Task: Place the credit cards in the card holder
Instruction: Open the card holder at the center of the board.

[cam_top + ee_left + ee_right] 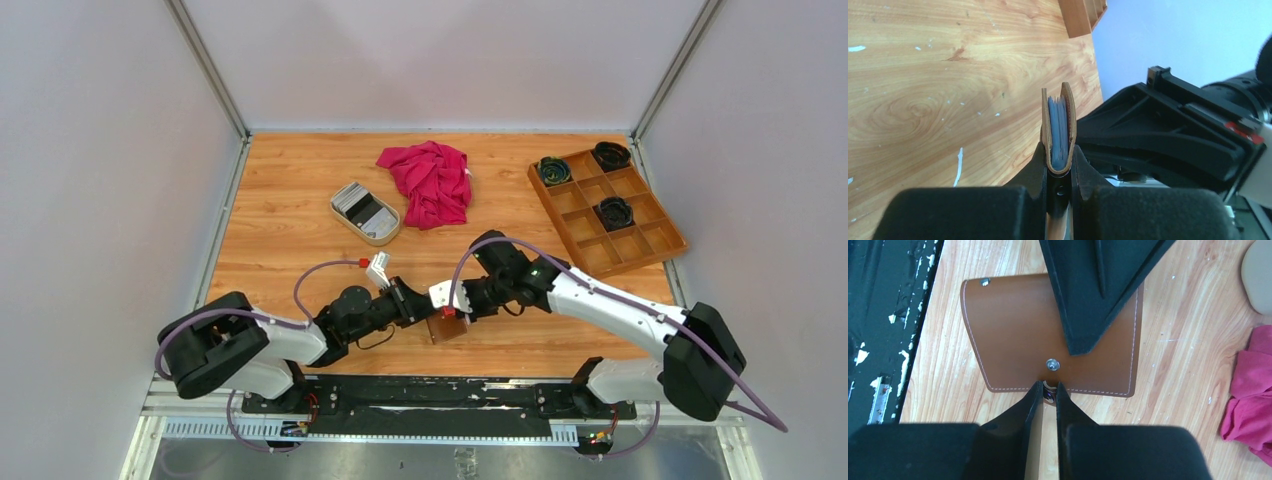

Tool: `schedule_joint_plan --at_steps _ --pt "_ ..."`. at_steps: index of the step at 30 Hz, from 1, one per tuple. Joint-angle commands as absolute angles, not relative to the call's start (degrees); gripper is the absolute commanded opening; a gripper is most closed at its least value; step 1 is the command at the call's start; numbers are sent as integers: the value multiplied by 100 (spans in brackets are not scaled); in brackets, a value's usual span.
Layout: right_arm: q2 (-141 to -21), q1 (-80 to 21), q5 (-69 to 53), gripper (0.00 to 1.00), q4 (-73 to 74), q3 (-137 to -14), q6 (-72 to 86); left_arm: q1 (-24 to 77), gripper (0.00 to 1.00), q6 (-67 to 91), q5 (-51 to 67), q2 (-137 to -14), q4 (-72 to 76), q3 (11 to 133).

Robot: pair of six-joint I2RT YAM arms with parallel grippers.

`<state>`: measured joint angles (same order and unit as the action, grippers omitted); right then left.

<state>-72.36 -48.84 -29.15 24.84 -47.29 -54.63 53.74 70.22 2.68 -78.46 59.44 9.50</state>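
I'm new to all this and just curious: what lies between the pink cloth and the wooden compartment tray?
Nothing: the top view shows only bare table between the pink cloth and the compartment tray.

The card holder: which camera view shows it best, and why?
Right wrist view: the card holder shows its broad brown face and snap. Left wrist shows it edge-on, blue-grey layers inside; top external shows only a small brown patch.

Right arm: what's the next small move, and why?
Probably pull the snap tab back, off the brown leather card holder: right fingers pinch it, its stud sits bare, left fingers clamp the holder's edge, and grey cards wait in the beige oval dish.
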Motion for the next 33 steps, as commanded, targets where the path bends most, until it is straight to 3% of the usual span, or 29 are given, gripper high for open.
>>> schedule_joint_plan --at_steps 1,20,33 --pt "-7125 -4538 -3246 9 3117 -4778 -5770 5382 0 6551 605 -7454 6379 1069" --pt "-6812 -3204 -4738 51 3803 -4875 -5995 5144 0 5136 1444 -6276 5058 1198" --pt "-6791 -2716 -5754 61 4157 -5274 -5431 5049 0 4061 1907 -5717 4464 1226"
